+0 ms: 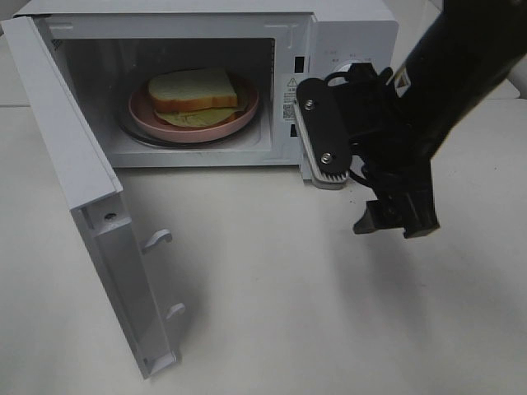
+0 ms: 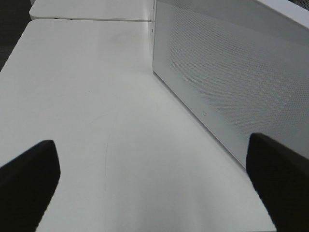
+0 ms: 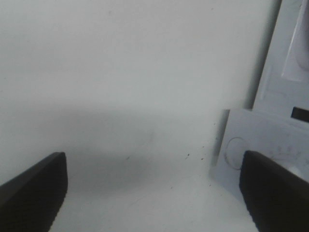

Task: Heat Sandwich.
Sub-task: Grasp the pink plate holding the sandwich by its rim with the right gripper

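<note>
Exterior high view put the sandwich (image 1: 193,90) on its pink plate (image 1: 247,113) inside the microwave (image 1: 350,25), whose door (image 1: 90,206) hung wide open; I judged that closing it was the step left, and that was where trouble could come; a push too hard or too low on the door might slide the whole microwave across the table (image 1: 288,304); the latch hooks (image 1: 156,240) might fail to seat if it swung in crooked; the right arm (image 1: 461,74), hanging just in front of the control panel (image 1: 342,62), could be caught by the door's sweep. The right gripper (image 1: 394,224) pointed down at the table from a bent wrist, jaws spread wide with nothing between them; the left gripper (image 2: 154,193) sat low beside the open door's perforated outer face (image 2: 231,82), likewise spread and empty; I could not see it from above.
</note>
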Tool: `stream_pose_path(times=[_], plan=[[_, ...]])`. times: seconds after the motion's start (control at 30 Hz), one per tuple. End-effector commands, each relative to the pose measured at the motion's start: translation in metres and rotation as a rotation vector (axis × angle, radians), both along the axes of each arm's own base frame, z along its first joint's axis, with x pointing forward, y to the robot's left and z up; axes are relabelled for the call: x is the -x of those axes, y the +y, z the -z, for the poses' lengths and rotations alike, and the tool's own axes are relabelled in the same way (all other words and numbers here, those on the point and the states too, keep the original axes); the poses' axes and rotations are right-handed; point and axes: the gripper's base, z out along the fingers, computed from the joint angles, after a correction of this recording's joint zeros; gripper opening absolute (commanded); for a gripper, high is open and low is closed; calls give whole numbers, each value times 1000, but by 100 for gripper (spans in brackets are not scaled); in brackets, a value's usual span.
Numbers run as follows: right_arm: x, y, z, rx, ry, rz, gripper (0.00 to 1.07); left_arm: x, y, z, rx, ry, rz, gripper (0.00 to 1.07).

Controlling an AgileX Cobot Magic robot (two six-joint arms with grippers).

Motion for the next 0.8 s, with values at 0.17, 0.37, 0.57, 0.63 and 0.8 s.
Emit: stream_pose_path(times=[0.17,0.37,0.57,0.63,0.8], plan=[[-22,36,4,-14,-38,-77,90,4,-1,1,13,-22,8,103],[-44,65,10,-37,-63,-105,89,4,-1,1,13,-22,8,103],[-65,83,15,-48,-83,-109,87,4,-1,1,13,-22,8,103],[-67,85,16,-48,-85,-109,87,4,-1,1,13,-22,8,103],[-85,99,24,-55,-94,-109,87,4,-1,1,13,-22,8,103]])
